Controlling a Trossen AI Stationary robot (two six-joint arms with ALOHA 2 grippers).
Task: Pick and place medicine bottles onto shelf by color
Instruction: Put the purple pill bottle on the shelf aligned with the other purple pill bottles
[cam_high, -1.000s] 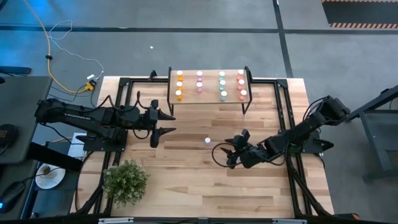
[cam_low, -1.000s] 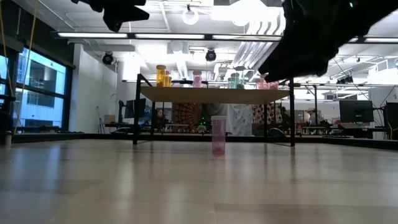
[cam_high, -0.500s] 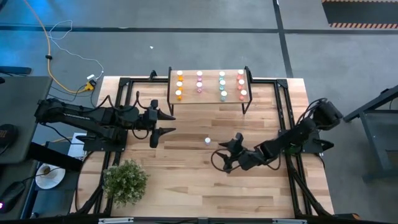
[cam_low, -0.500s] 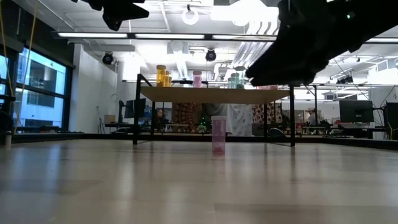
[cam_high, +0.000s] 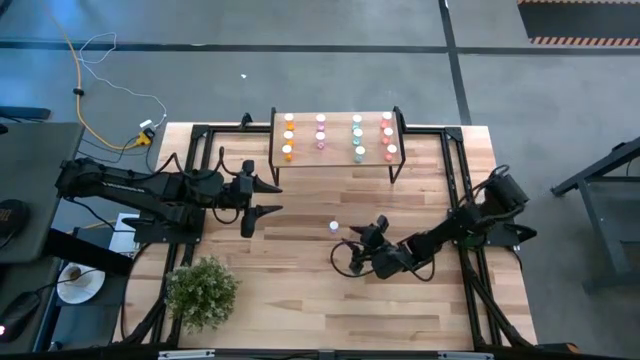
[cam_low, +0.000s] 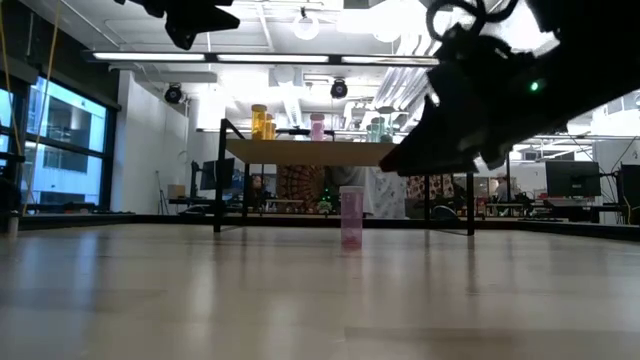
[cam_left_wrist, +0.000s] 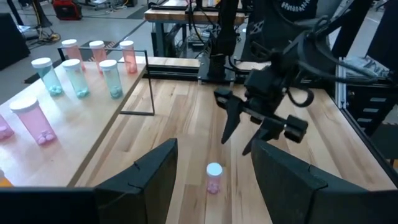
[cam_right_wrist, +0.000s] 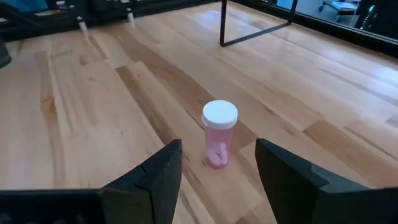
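Note:
A pink medicine bottle (cam_high: 334, 227) with a white cap stands upright on its base on the bare tabletop, also visible in the right wrist view (cam_right_wrist: 219, 134) and the low view (cam_low: 351, 215). My right gripper (cam_high: 342, 252) hangs open just to the right of it, low over the wood, fingers pointing at the bottle without touching it. The shelf (cam_high: 336, 150) stands at the far edge on black legs, carrying rows of orange (cam_high: 288, 136), pink (cam_high: 321, 132), teal (cam_high: 357, 138) and red (cam_high: 388, 135) bottles. My left gripper (cam_high: 275, 198) waits open and raised at the left.
A potted green plant (cam_high: 203, 290) sits at the near left corner. The table's black frame rails (cam_high: 457, 190) run along both sides. Bare wood (cam_high: 300, 300) stretches between the shelf, the plant and the near edge.
My right gripper has sunk toward the tabletop and moved toward the table's left, closing in on the pink bottle, tipping a little further downward. Its fingers have stayed open. The bottle has not moved.

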